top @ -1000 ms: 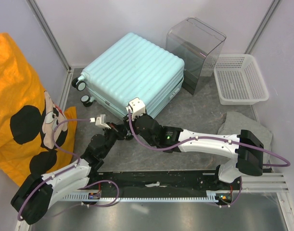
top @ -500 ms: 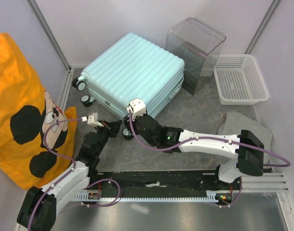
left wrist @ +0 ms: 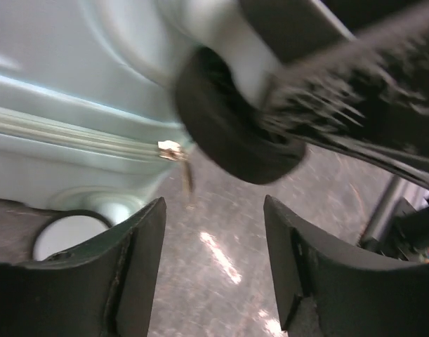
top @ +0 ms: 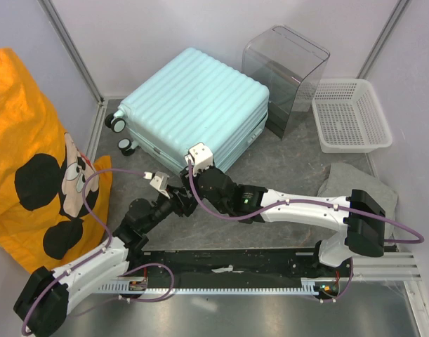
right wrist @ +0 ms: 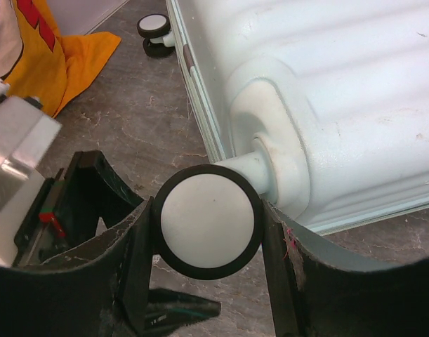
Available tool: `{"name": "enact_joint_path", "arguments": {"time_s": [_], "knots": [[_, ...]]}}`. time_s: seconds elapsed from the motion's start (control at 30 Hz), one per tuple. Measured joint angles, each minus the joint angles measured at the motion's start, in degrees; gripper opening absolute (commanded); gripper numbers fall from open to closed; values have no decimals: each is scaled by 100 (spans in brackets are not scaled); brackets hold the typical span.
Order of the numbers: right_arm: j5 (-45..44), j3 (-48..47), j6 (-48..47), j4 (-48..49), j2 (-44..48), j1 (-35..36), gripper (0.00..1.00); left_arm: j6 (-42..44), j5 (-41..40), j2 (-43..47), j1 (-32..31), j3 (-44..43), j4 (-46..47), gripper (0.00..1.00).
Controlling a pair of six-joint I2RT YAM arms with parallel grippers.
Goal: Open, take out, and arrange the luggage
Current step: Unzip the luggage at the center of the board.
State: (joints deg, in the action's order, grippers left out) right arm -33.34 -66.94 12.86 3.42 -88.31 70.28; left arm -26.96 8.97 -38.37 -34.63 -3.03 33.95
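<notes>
The right gripper (right wrist: 208, 210) is clamped on a black-and-white spinner wheel (right wrist: 208, 225) at the near corner of the luggage (top: 193, 105), one finger against each side. Just left of it, the left gripper (left wrist: 214, 210) has its jaws apart and empty, facing the zipper pull (left wrist: 173, 149). The luggage lies flat and closed at far centre. An orange cloth (top: 24, 126) printed with a cartoon mouse hangs at the left.

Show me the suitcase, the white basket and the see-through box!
suitcase (top: 193, 105), top external view, middle of its ribbed shell
white basket (top: 350, 116), top external view, its bare mesh floor
see-through box (top: 284, 67), top external view, its top panel
</notes>
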Motion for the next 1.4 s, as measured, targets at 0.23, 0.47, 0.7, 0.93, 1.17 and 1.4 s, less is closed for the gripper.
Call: {"name": "enact_joint_path", "arguments": {"time_s": [0.23, 0.47, 0.7, 0.93, 1.17, 1.4], "knots": [[2, 0, 2, 2, 0, -2, 0, -74, -461, -1038, -337, -22, 42, 69], [4, 17, 44, 2, 24, -2, 0, -310, -699, -1832, -501, -122, 457, 69], [-37, 116, 66, 20, 109, -7, 0, -601, -730, -2343, -514, -317, 1187, 70], [-116, 164, 59, -50, 166, -13, 0, -946, -621, -2920, -553, -317, 1941, 63], [-111, 166, 61, -22, 186, -17, 0, -1213, -459, -2962, -564, -317, 2170, 60], [-109, 168, 61, -9, 192, -22, 0, -1353, -413, -3034, -564, -317, 2352, 50]]}}
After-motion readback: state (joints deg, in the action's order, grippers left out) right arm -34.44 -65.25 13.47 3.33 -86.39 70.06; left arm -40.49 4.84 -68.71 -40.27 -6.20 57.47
